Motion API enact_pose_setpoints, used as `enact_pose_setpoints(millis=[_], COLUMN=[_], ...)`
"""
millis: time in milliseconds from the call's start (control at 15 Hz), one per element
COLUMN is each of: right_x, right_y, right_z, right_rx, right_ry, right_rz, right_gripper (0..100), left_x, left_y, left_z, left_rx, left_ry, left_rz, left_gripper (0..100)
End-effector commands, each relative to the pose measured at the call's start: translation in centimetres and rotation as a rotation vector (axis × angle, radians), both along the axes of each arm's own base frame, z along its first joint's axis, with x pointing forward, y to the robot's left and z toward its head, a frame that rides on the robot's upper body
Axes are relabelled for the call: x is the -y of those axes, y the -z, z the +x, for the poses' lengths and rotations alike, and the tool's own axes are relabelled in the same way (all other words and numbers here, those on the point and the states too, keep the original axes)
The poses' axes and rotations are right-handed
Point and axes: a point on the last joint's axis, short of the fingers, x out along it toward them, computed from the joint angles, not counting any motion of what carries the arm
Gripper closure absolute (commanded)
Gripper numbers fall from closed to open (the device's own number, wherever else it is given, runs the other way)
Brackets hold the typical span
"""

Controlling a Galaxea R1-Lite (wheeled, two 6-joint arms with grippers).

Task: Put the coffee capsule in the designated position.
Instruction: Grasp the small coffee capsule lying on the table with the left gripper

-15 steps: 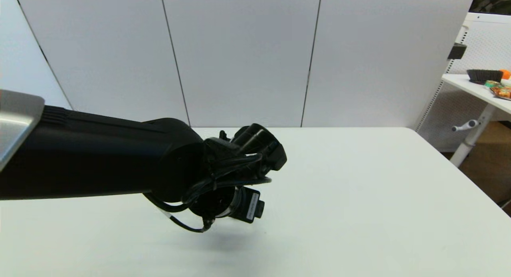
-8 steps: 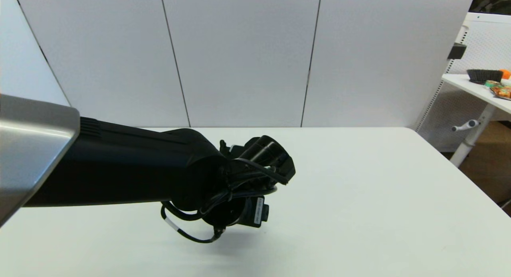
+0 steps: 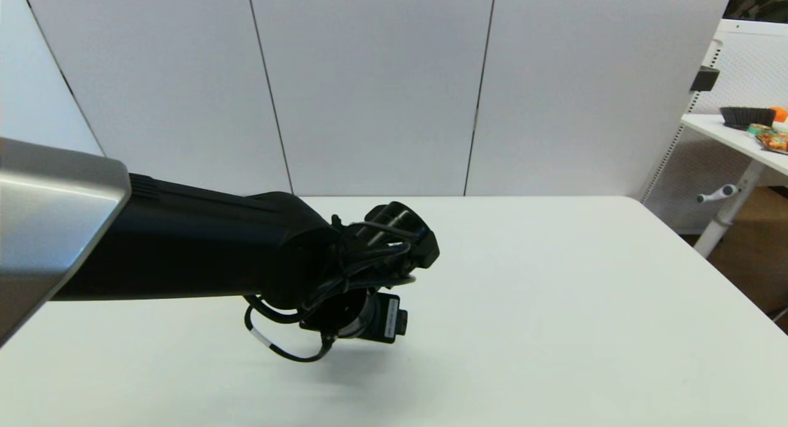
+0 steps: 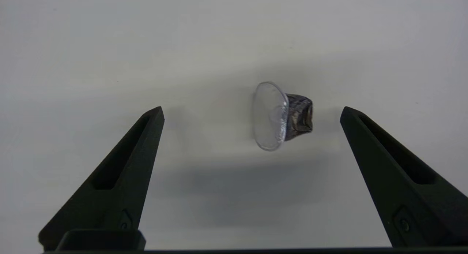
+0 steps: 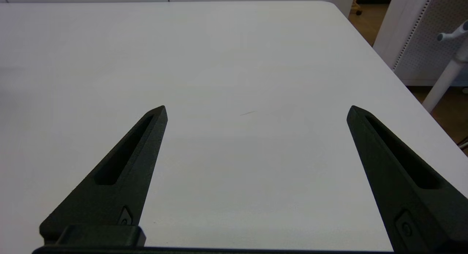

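left gripper [image 4: 252,113]: fingers spread wide, nothing between the pads, pointing down at the table [image 4: 91,45] right over the pod.
coffee capsule [image 4: 283,116]: lying on its side on the table, between the two fingertips but nearer one of them, not touching either. foil face turned sideways, dark crinkled body behind it. hidden under the wrist in the head view.
left arm [image 3: 203,261]: reaches in from the left across the near-middle of the table, wrist bent down.
what changed: over the last second the arm slid further out toward the table's middle, dipped a bit, and now has come back up and pulled back slightly. looks to me like it's fine-tuning its spot over the pod before going down.
what that means: grab isn't made yet, so the task is early days. the pod sits off-centre, so i'd guess one finger hits first and could roll it.
right gripper [image 5: 256,111]: parked, fingers wide, only bare table ahead of it.
basket: dark one, on the white side table at the far right of the head view.
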Motion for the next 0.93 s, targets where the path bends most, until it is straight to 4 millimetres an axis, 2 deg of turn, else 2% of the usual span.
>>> enact_pose_setpoints(millis=[67,933], right_x=[0.0,0.0], right_y=[-0.03,0.02], right_z=[0.0,0.02], right_rx=[0.0,-0.002], right_ry=[0.0,0.0], right_rz=[0.0,0.0], right_gripper=[0,0], left_x=[-0.45,-0.47], left_y=[0.04,0.54], left_z=[0.47,0.59], left_rx=[-0.001,-0.016], left_ry=[-0.023,-0.04], left_rz=[0.003,0.005], left_gripper=[0,0])
